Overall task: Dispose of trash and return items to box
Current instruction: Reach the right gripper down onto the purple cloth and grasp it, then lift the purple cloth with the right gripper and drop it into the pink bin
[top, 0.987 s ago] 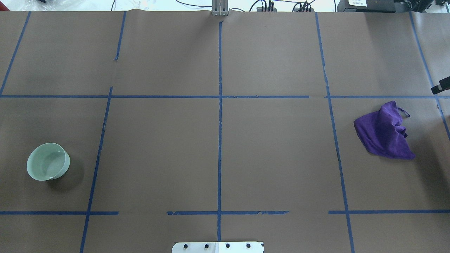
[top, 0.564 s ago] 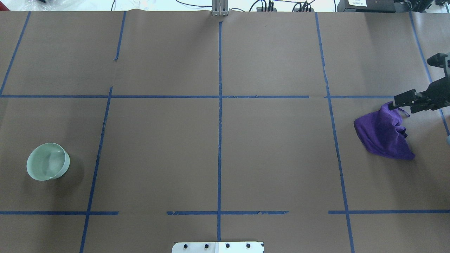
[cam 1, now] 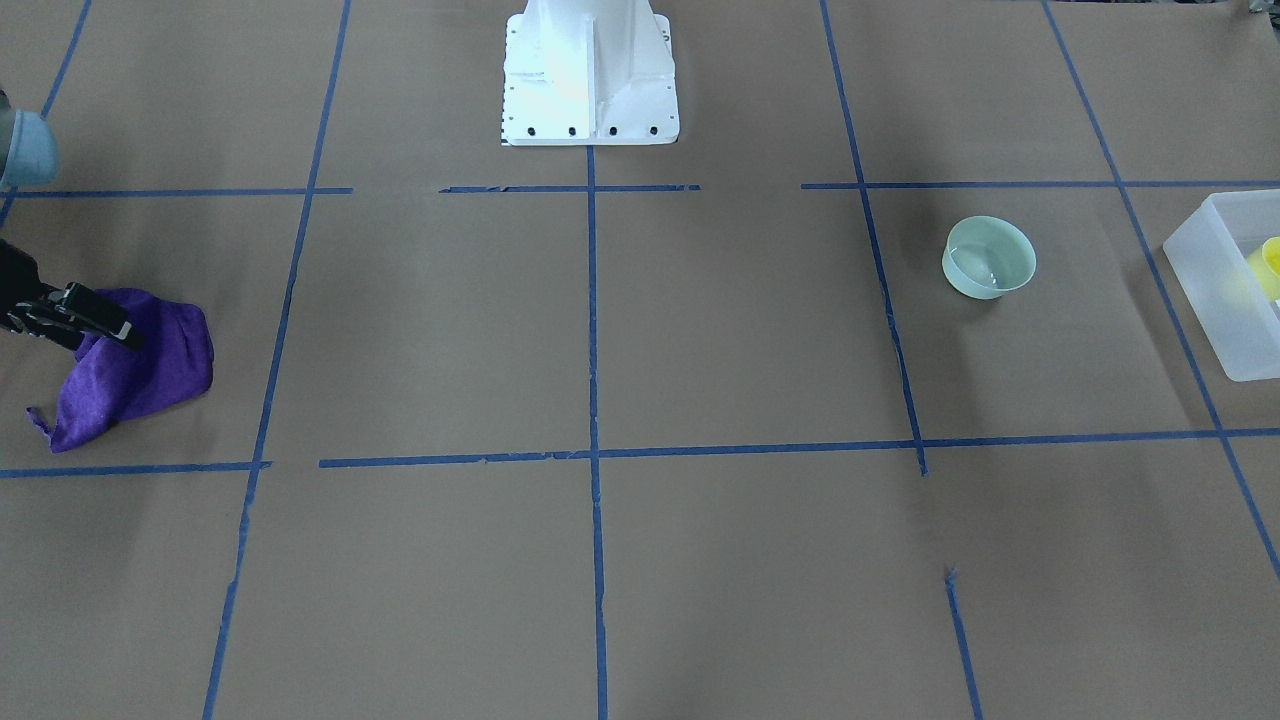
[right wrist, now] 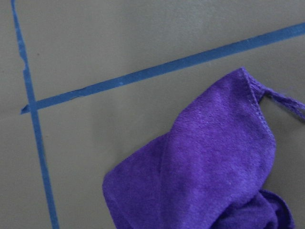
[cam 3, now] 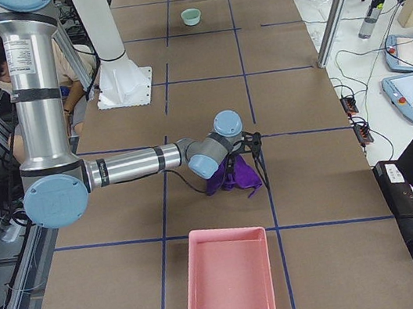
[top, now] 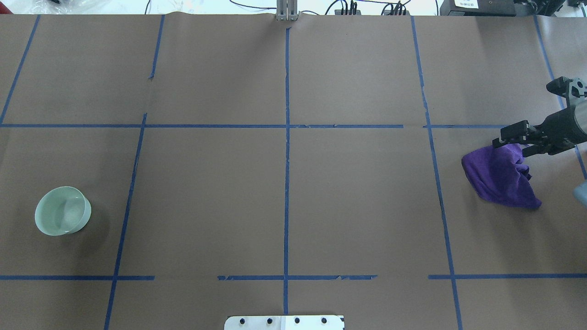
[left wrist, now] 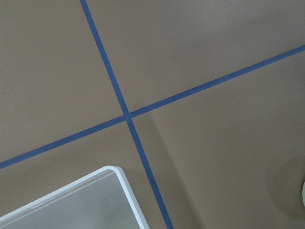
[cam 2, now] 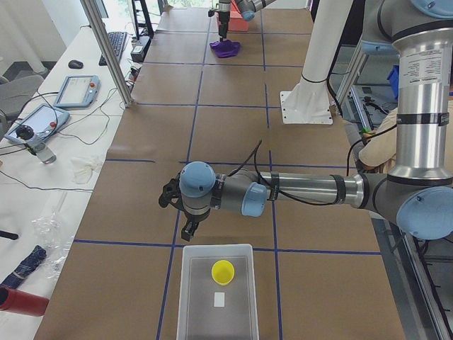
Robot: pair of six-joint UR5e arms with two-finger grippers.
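Observation:
The pale mint-green bowl [top: 63,211] stands upright at the table's left, but at the right in the front view [cam 1: 988,257]. The yellow cup [cam 2: 223,272] stands inside the frosted white box [cam 2: 216,297], whose corner shows in the left wrist view [left wrist: 76,200]. A purple cloth [top: 502,176] lies crumpled at the right. My right gripper [top: 510,143] is over the cloth's far edge, with its jaws apart and empty. My left gripper [cam 2: 185,225] hangs just beside the box's end wall. It shows only in the side view, empty, but I cannot tell whether its jaws are open or closed.
A pink tray [cam 3: 227,286] lies at the table's right end, near the cloth [cam 3: 234,177]. The white robot base [cam 1: 588,75] stands at the robot's edge of the table. Blue tape lines cross the brown table cover.
My right gripper has come in from the right edge and moved left, to the purple cloth's far edge. The bowl and cloth have not moved.

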